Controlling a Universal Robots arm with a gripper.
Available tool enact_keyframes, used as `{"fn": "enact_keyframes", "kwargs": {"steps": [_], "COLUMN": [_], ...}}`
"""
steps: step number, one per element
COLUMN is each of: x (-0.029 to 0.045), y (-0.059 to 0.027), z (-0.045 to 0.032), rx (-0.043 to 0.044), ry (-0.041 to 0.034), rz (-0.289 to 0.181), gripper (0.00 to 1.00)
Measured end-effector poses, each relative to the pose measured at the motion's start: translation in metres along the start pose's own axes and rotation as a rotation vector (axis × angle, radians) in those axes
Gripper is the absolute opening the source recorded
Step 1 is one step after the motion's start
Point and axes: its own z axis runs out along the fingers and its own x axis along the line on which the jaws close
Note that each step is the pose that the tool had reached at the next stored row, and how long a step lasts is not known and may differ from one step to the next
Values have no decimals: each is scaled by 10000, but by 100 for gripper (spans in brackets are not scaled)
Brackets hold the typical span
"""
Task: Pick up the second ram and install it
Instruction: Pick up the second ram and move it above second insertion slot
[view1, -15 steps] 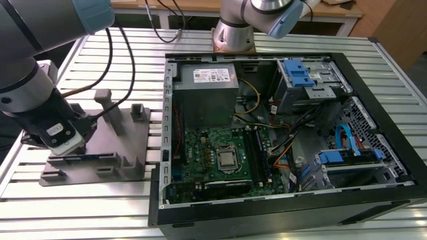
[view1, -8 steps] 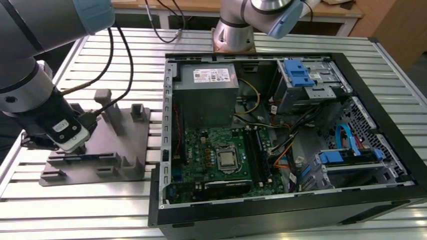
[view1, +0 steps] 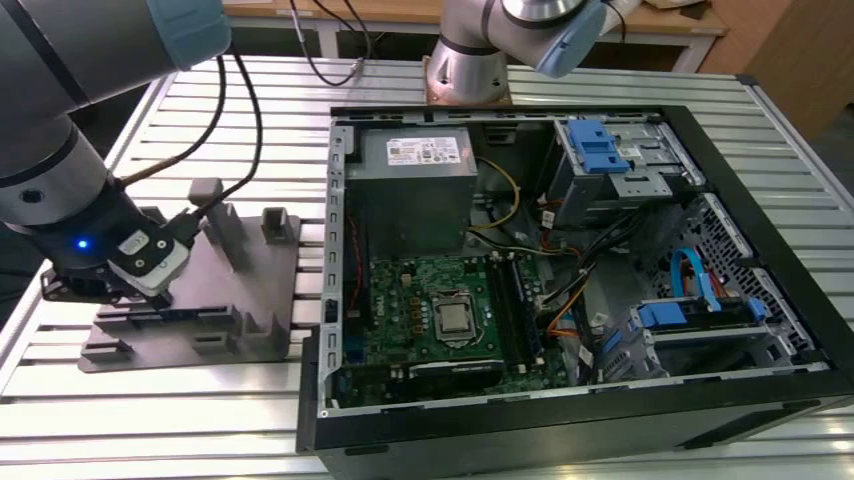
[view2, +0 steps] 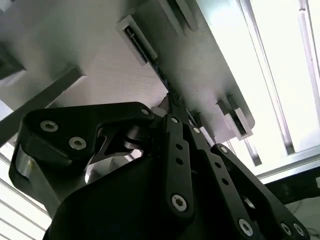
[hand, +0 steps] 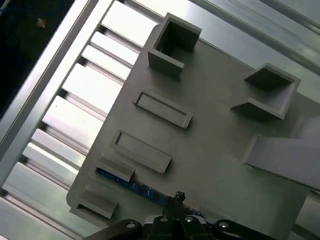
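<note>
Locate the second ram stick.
In the first wrist view, the ram stick sits in an edge slot of the grey tray, at the pincer, on the exterior view's left.

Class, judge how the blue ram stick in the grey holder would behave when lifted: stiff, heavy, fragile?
The second ram looks thin and flat, so probably light and stiff. Held edge-up in the grey holder, it may bind if pulled askew.

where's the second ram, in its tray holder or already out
In its holder: the second ram sits on edge between two brackets of the gray tray, with the gripper right at it.
</note>
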Motion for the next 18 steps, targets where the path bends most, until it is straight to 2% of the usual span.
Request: {"fn": "enact_keyframes", "kwargs": {"steps": [18], "x": [0], "y": [0], "z": [2], "rx": [-69], "ry": [98], "rz": [-3279], "gripper": [11]}}
